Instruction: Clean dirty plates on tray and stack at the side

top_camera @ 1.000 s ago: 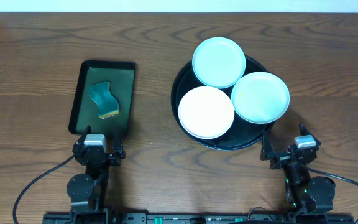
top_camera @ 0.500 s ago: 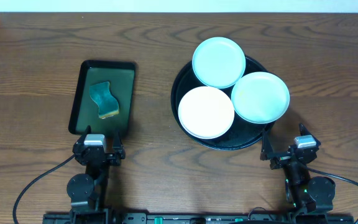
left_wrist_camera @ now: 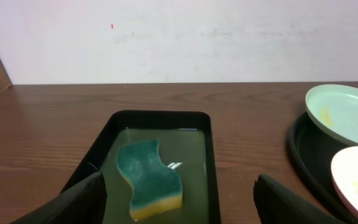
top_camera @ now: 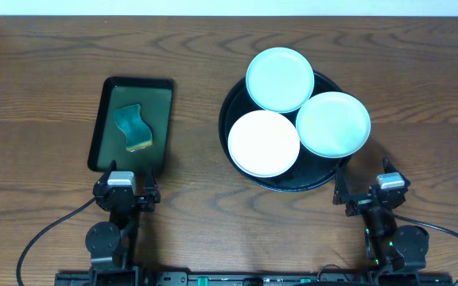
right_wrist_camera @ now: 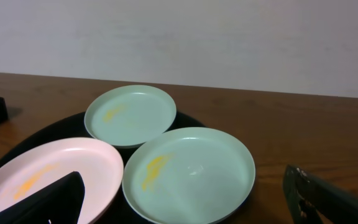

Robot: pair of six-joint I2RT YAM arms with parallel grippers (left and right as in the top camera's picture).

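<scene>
Plates (top_camera: pixel 264 143): three crowding black tray (top_camera: pixel 230 111), two overhanging rim at 12 and 3 o'clock.
Left gripper (top_camera: pixel 126 189), right gripper (top_camera: pixel 370 193): both gaping wide, empty.

i am looking out over a dark brown wooden table (top_camera: pixel 38 79), its grain running left to right. a plain off-white wall (left_wrist_camera: pixel 197 37) is rising at the far edge, taking soft even light, with a tiny red speck (left_wrist_camera: pixel 112 26) showing toward the left.
</scene>
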